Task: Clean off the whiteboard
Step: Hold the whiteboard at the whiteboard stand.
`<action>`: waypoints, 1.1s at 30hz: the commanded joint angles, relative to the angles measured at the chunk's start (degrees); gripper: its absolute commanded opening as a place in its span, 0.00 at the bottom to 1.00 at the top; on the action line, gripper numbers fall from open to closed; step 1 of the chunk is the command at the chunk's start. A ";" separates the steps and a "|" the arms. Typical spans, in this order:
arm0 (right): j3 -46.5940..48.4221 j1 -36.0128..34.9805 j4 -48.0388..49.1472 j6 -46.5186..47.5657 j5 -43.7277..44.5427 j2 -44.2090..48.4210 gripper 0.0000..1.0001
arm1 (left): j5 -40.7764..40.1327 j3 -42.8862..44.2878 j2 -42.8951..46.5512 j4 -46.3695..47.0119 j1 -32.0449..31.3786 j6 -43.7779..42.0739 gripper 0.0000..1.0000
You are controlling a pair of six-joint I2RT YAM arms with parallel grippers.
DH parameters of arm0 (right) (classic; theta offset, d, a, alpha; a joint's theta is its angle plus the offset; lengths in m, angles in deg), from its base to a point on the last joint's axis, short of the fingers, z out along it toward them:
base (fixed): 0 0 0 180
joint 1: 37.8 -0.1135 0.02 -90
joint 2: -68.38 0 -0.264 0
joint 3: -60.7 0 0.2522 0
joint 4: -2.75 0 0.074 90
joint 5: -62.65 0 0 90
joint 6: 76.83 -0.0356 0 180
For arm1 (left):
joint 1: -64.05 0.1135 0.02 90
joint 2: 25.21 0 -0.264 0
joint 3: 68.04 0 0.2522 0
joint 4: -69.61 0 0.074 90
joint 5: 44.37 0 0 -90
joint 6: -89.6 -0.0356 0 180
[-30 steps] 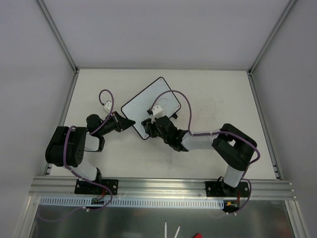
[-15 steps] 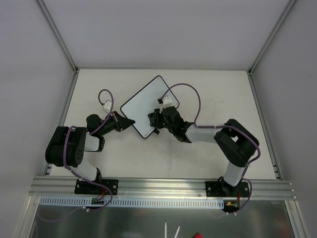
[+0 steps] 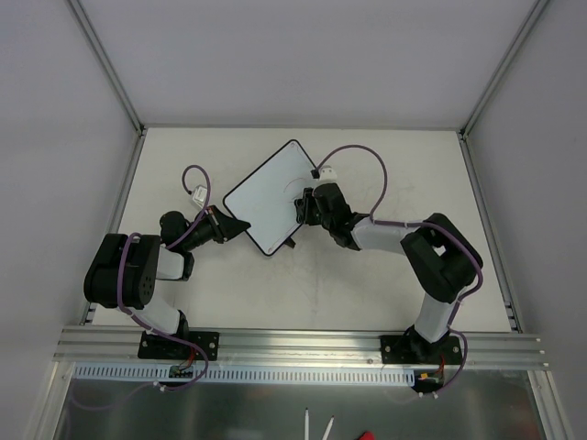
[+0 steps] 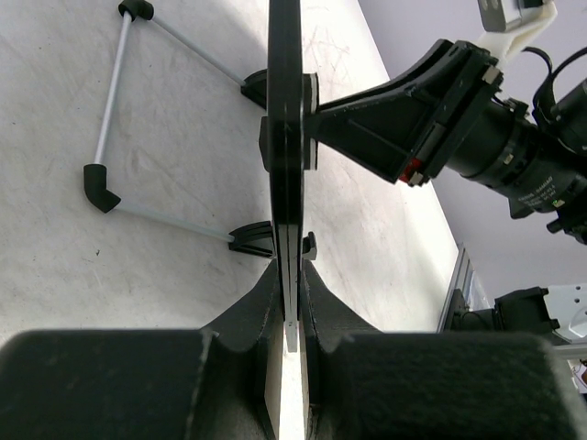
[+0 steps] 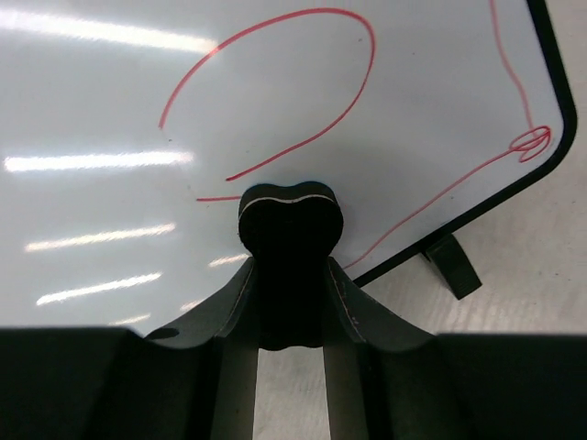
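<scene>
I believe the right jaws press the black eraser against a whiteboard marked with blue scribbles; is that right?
Not quite: the scribbles are red, as the right wrist view shows; the right jaws do press the black eraser against that whiteboard.

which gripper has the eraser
The right gripper: it pinches the black eraser against the whiteboard's red-marked face. The left gripper only clamps the board's edge.
</scene>
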 commanded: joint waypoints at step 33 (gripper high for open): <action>19.21 7.33 -15.28 2.07 0.35 -4.97 0.00 | 4.77 1.13 1.82 14.39 -0.39 0.06 0.00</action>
